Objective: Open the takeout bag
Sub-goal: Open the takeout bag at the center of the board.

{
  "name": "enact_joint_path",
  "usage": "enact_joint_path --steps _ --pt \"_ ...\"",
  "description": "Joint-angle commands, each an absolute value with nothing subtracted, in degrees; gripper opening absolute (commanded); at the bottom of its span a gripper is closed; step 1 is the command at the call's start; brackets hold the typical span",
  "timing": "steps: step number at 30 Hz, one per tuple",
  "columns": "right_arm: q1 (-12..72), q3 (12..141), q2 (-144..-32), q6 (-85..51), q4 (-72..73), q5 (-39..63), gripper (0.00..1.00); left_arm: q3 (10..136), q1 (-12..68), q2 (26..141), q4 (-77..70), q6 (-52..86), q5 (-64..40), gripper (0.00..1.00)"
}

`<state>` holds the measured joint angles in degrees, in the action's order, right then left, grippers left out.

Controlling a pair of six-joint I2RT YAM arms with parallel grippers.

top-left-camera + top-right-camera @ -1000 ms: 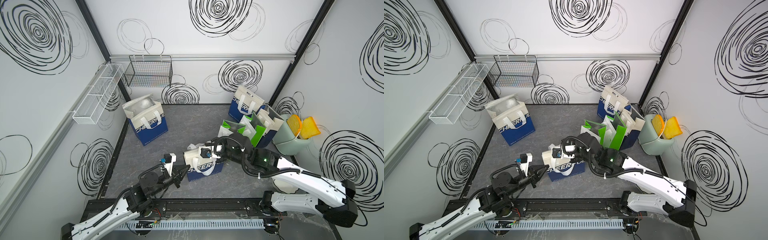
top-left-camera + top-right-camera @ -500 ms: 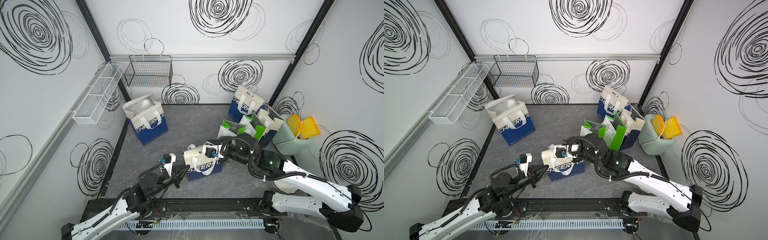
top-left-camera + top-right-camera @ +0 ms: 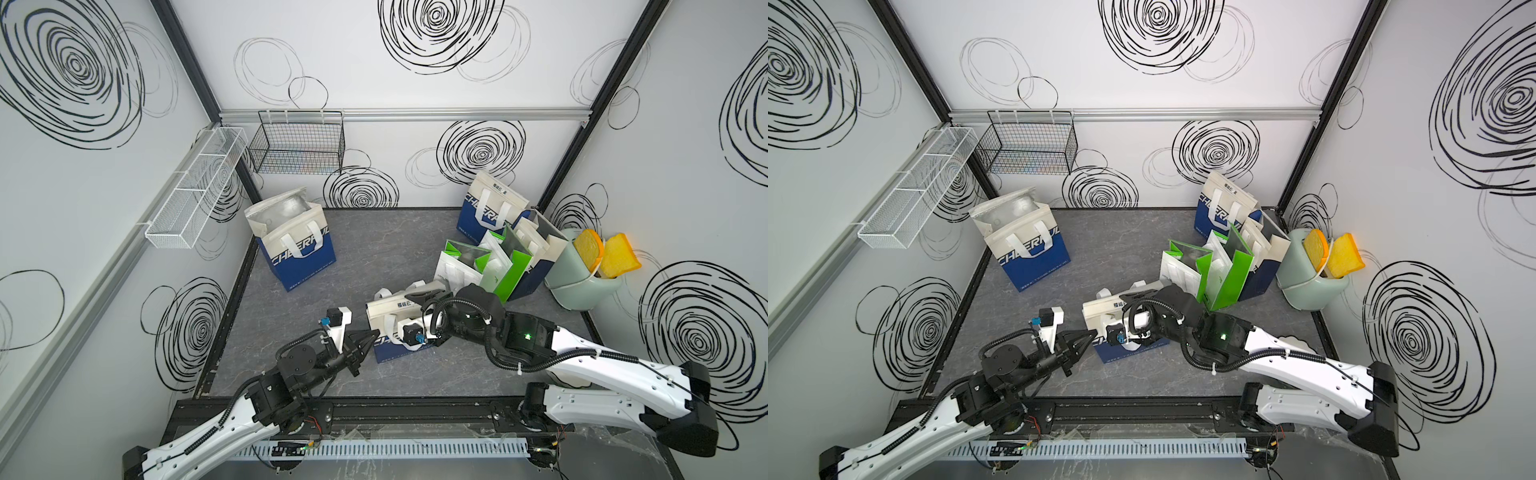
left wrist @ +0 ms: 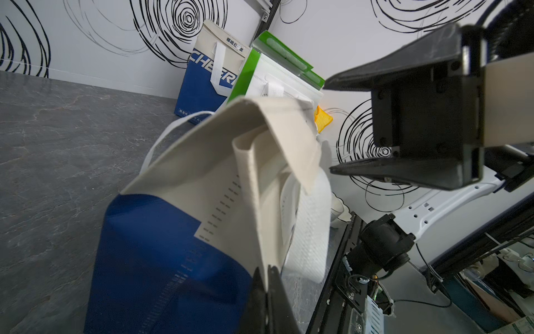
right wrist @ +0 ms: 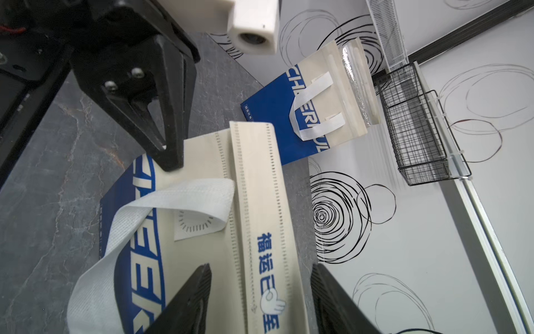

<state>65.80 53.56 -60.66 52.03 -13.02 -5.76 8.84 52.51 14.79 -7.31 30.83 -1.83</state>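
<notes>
With our left gripper we are pinching the left-hand side fold of the takeout bag, the jaws closed tight on its cream fabric. The bag is standing near the middle of the bench's front edge, with its top flap folded over. Our right gripper is hovering at that flap with its jaws parted, one on either side, gripping nothing.

Overhead stereo pair, close wrist views
</notes>
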Motion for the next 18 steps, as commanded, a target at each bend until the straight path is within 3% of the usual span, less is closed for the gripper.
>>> enact_joint_path --steps 1,12,18 --pt "66.36 53.01 -60.76 54.11 -8.89 -10.23 0.59 9.55 52.91 14.50 -5.62 30.41 -1.85 0.00" --pt "66.53 51.11 -61.44 56.47 -5.41 -15.54 0.57 9.51 52.91 14.75 -5.83 30.42 -1.89 0.00" --pt "66.79 50.19 -61.17 57.36 -3.51 -17.77 0.51 9.52 52.92 14.60 -5.73 30.50 -1.76 0.00"
